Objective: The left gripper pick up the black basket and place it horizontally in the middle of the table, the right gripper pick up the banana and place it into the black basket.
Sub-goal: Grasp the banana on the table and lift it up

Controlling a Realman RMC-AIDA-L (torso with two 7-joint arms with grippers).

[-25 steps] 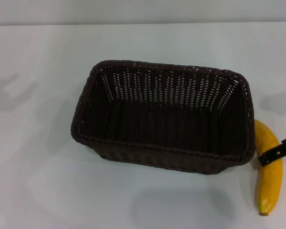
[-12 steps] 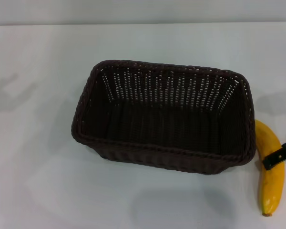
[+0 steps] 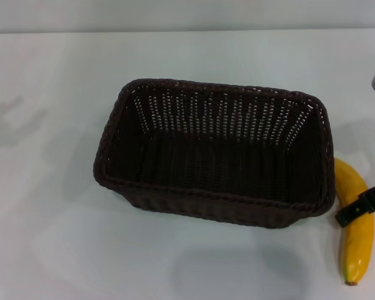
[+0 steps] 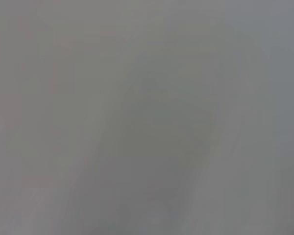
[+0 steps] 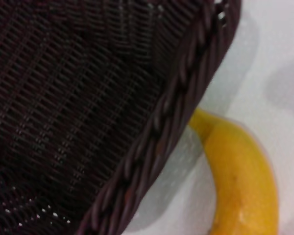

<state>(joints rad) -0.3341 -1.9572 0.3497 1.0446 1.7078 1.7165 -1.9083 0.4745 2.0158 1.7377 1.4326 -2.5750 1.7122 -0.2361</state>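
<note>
Basket work looks finished, as far as I can judge: the black basket sits upright and open on the table, its long side running across my view, roughly at the middle of the white surface, and nothing is holding it. Its inside is empty, so the second half of the job is not yet done. The banana lies flat on the table just beside the basket's right end, close under the braided rim, with its brown tip pointing toward me; my right wrist view shows the same closeness, the banana curving out from beneath the rim of the basket. My right gripper shows only as a dark finger lying across the banana's middle at the edge of my head view, and I cannot tell from that whether the jaws are spread or closed, nor whether the fruit is gripped; it appears to rest on the table, so I take it as not yet lifted. My left gripper is out of sight, and its wrist view gives only a featureless grey. What remains, in my judgement, is to secure the banana, lift it over the rim and set it inside.
</note>
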